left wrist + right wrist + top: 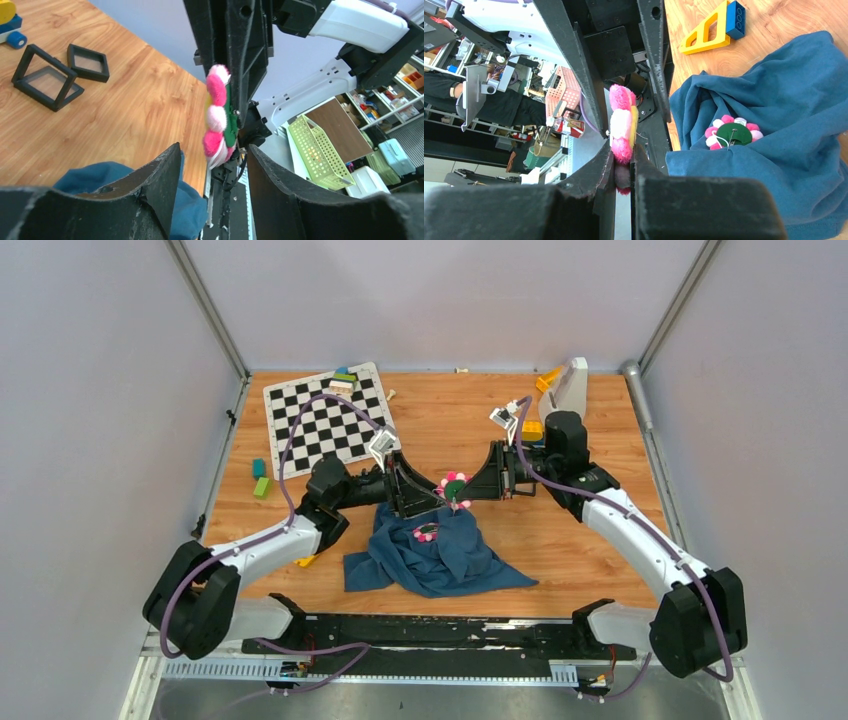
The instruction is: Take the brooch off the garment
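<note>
The brooch was in the air just above the top edge of the blue garment, between the two gripper tips. From the pictures it seemed free of the cloth, but I could not tell if a thin thread joined them.

The right gripper came to it from 3 o'clock in the top view. Its jaws were closed tight on the lower rim of the brooch, so most of the disc stood out beyond the tips.

The left gripper came from 9 o'clock, tip to tip with the right one. Its jaws were wide apart and held nothing.

In the left wrist view the brooch stood on its edge at 12 o'clock from the gap between the left fingers. It was just at their tips and seemed not to touch either of them. Its long axis ran from 12 to 6 o'clock, and its flat faces were turned to 3 and 9 o'clock, one face toward each finger. I judge that if the left jaws closed, they would meet the flat sides and not the petals' rim.

A smaller pink-and-green piece lay on the garment, at 7 o'clock from the brooch in the top view and apart from both grippers. The garment lay in a heap on the wooden table.
</note>
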`<state>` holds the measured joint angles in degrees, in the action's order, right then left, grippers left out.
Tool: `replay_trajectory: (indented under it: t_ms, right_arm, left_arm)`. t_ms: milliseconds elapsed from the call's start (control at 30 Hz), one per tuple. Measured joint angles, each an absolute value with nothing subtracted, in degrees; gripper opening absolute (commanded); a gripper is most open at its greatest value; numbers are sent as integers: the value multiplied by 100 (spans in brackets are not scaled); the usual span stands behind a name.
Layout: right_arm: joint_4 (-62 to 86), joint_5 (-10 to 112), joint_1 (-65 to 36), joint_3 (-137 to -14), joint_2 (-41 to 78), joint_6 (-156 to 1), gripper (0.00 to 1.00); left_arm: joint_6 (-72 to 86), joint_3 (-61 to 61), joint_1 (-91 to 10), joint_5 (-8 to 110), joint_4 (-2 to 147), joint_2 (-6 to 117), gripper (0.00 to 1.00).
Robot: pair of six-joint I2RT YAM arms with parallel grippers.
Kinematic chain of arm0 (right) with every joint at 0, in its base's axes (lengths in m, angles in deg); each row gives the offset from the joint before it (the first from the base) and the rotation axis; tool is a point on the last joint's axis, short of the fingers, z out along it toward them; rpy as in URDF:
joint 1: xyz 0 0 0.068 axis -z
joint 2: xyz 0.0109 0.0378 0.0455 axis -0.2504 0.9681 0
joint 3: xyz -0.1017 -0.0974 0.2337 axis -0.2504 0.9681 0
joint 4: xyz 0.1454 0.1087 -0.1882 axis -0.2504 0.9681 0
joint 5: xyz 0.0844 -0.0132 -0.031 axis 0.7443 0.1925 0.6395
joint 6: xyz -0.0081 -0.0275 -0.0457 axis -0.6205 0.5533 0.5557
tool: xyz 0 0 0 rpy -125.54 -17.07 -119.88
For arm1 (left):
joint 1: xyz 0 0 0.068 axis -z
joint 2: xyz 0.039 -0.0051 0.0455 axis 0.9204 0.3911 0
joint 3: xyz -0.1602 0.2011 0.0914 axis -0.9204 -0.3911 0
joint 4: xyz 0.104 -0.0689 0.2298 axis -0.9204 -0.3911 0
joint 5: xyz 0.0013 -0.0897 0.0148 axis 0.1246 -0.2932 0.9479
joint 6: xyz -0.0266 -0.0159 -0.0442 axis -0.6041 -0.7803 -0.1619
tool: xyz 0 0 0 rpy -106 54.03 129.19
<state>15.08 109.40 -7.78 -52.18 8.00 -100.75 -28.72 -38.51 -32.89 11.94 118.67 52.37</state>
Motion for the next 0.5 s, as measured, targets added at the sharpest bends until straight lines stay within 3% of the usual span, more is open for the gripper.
replay_trajectory:
  t_ms: [167, 500]
  right_arm:
    - [1451, 10943, -807, -5218, 877, -10073, 0]
    - [1320, 10971, -861, -5216, 901, -10082, 0]
  left_arm:
    - [-3060, -3766, -3289, 1128, 12156, 5307, 39]
    - [-3259, -3681, -3256, 1008, 12462, 5592, 18]
